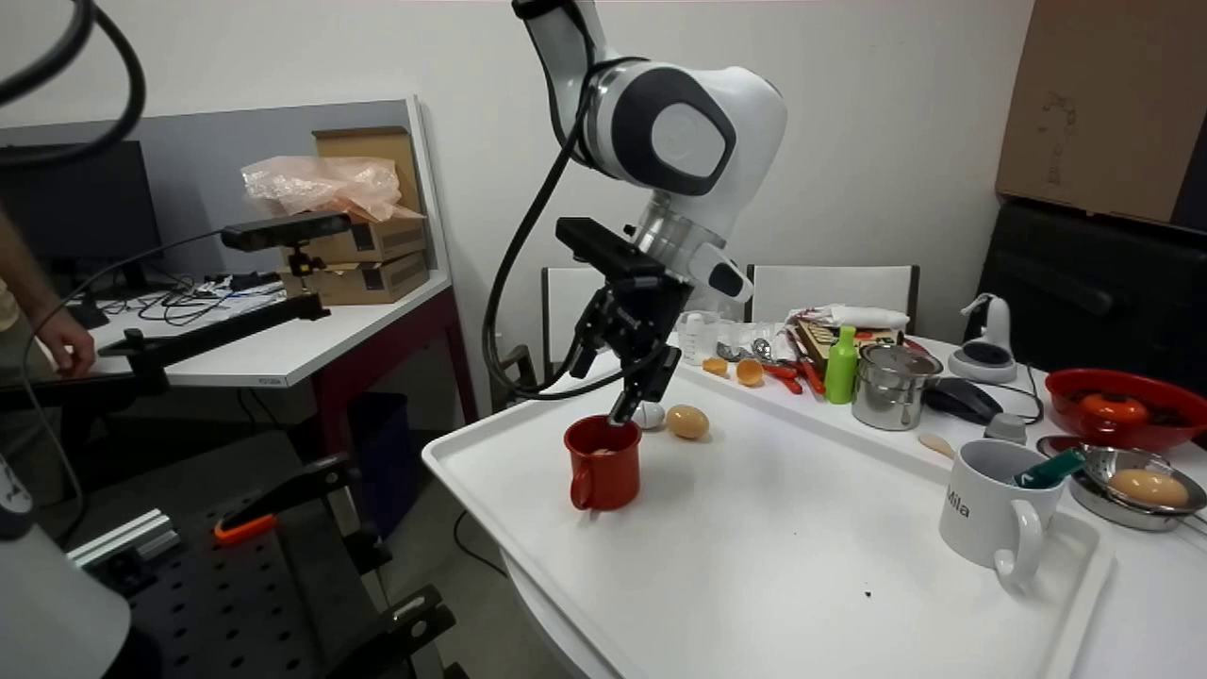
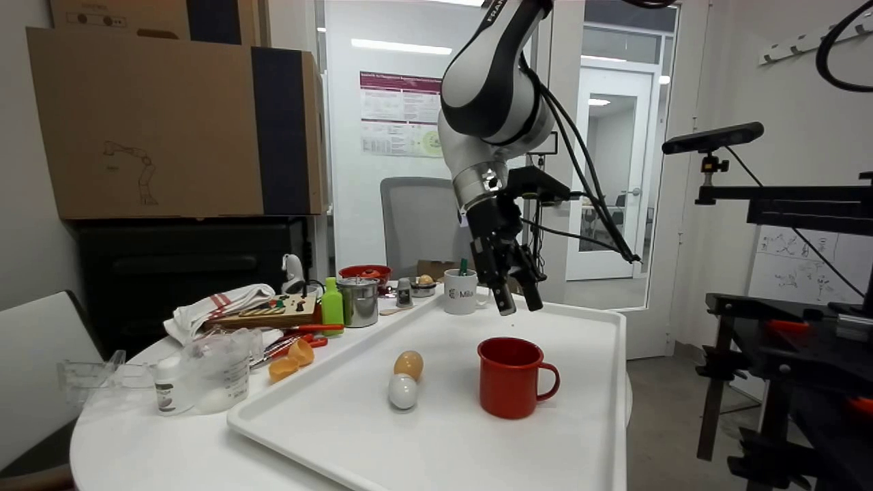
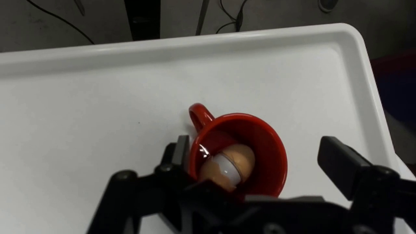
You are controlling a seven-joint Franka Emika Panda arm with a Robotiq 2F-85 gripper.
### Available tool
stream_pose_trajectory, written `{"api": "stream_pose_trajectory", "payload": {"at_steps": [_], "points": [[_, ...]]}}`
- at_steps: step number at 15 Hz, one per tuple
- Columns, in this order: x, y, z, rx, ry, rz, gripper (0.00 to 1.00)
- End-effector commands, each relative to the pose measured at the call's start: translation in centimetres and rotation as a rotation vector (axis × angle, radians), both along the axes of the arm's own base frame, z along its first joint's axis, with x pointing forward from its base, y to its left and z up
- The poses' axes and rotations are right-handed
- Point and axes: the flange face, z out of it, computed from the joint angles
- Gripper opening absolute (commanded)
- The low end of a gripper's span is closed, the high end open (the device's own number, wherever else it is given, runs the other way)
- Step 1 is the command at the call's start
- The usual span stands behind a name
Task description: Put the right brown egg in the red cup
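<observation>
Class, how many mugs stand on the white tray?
2: the short red cylindrical mug below the black two-fingered gripper, and the white cylindrical mug near one corner.

1. The Robotiq gripper (image 2: 519, 307) tilts downward, its two black fingers (image 3: 339, 167) spread wide.
2. The silver wrist collar (image 1: 671, 231) sits above the gripper.
3. Farther above, the white-and-black Franka Emika Panda arm (image 2: 492, 99) bends.
4. The linkage (image 3: 152, 191) is dark in the wrist view, its angle hard to judge.

The site is a robotics laboratory, identified by the robot arm (image 1: 698, 123), bracket-mounted camera (image 1: 286, 230), printed poster (image 2: 400, 112) and desk monitor (image 1: 75, 203).
</observation>
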Motion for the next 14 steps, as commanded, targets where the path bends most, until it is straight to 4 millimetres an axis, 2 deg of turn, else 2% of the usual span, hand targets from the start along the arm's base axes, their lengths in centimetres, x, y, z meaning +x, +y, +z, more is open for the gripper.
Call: {"api": "stream_pose_trajectory", "payload": {"at_steps": [1,8,14], "points": [[1.8,-1.3,-0.3,-0.100,-0.064,-0.072,1.00],[4.9,-4.5,-1.1,-0.297,-0.229,-0.187,1.00],[6.4,-7.4,-0.4,-0.379,-0.279,-0.295,1.00]]}}
